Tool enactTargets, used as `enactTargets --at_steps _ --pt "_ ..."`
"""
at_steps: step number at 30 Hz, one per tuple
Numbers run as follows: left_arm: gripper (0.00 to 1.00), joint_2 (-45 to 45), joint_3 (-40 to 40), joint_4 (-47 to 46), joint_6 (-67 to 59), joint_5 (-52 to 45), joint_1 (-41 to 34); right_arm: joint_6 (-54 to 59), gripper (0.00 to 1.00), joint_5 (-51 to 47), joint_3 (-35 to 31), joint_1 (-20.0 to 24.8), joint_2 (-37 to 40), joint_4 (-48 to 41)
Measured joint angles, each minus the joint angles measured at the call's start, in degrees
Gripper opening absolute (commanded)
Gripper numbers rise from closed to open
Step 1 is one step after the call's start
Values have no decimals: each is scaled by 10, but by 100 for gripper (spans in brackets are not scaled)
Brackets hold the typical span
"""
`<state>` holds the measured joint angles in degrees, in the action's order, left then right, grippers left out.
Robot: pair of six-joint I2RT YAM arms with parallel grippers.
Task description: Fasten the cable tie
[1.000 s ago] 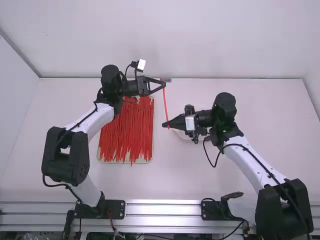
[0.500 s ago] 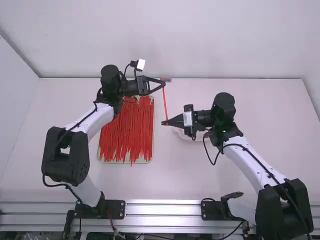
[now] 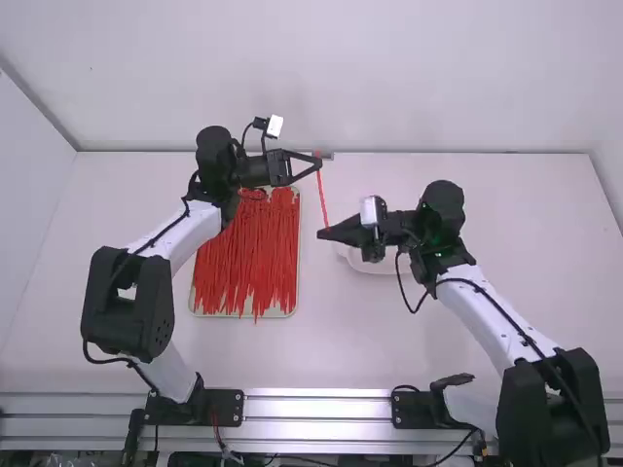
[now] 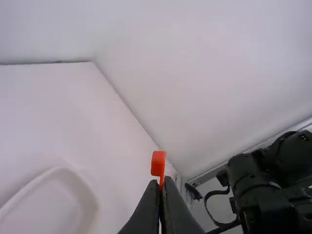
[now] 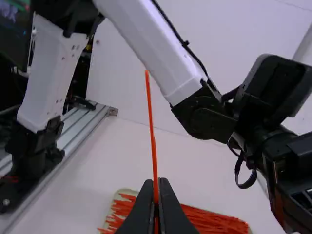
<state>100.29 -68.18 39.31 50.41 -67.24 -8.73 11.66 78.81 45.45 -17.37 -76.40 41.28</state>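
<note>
Over the last second the right gripper (image 3: 324, 232) rose slightly toward the left gripper (image 3: 316, 161), and its wrist turned. Both were clamped on the cable tie (image 3: 321, 195): the left pinched the head end, the right the tail (strap taut in the air, beside the spare ties (image 3: 248, 258)). The step in hand appeared to be aligning the ends. The next move likely called for curving the tail round into the head slot.

Left claw (image 3: 317, 161) and right claw (image 3: 322, 233) both pinched closed, tips inward, the left's farther from the bases.
</note>
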Motion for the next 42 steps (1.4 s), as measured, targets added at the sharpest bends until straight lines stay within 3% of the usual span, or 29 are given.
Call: enactTargets --at_steps 9,14,21,33,42 --pt "2 0 0 0 -10 2 1 -203 0 -75 0 -16 0 111" --pt "1 0 0 10 -26 9 3 -326 0 -118 0 -18 0 121" --pt "1 0 0 109 -97 -2 3 -454 0 -159 0 -41 0 118" --pt "1 0 0 203 -199 -21 3 -583 0 -179 0 -43 0 116" --pt "1 0 0 286 -308 -118 4 -630 0 -179 0 -73 0 82"
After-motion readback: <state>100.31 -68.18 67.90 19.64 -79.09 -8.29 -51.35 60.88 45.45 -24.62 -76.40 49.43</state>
